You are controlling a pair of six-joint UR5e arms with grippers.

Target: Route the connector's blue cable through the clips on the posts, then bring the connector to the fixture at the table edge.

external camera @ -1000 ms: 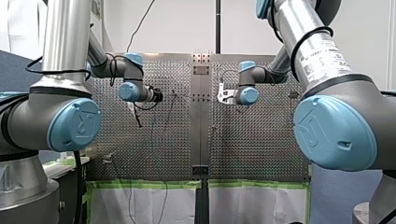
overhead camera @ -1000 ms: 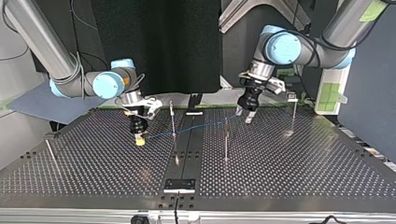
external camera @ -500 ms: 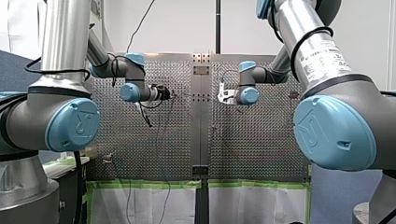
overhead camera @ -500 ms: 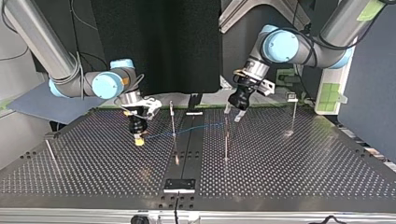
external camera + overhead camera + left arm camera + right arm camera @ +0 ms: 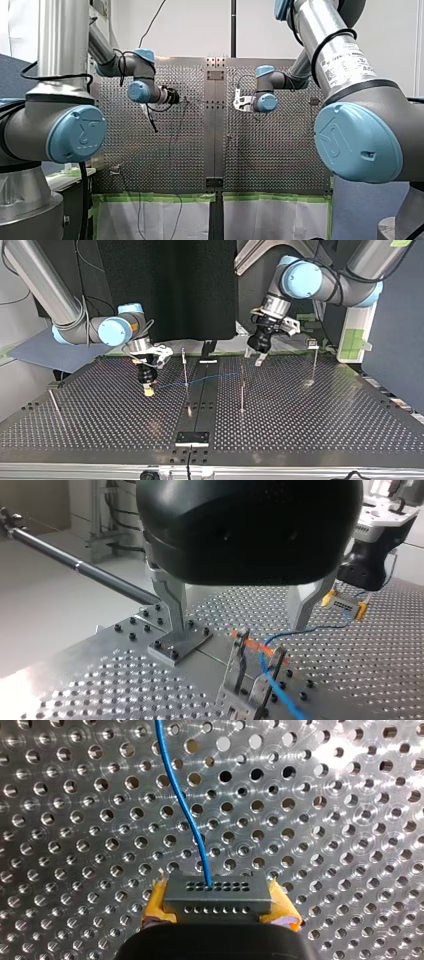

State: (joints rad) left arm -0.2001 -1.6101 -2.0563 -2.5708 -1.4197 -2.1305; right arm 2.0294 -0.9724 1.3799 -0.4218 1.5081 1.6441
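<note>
While my left gripper (image 5: 239, 628) hangs wide open, the blue cable (image 5: 192, 820) may leave its clip (image 5: 239, 655).
Clip lies under its fingers (image 5: 172, 605); my right gripper (image 5: 218, 910) pinches the connector (image 5: 217, 892), so 1 tug could unseat it.

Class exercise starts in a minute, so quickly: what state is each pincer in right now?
Left pincer: open, holding nothing.
Right pincer: closed on the connector.

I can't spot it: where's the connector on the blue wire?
The connector is clamped in my right hand, at the top view's left, low over the table.
</note>
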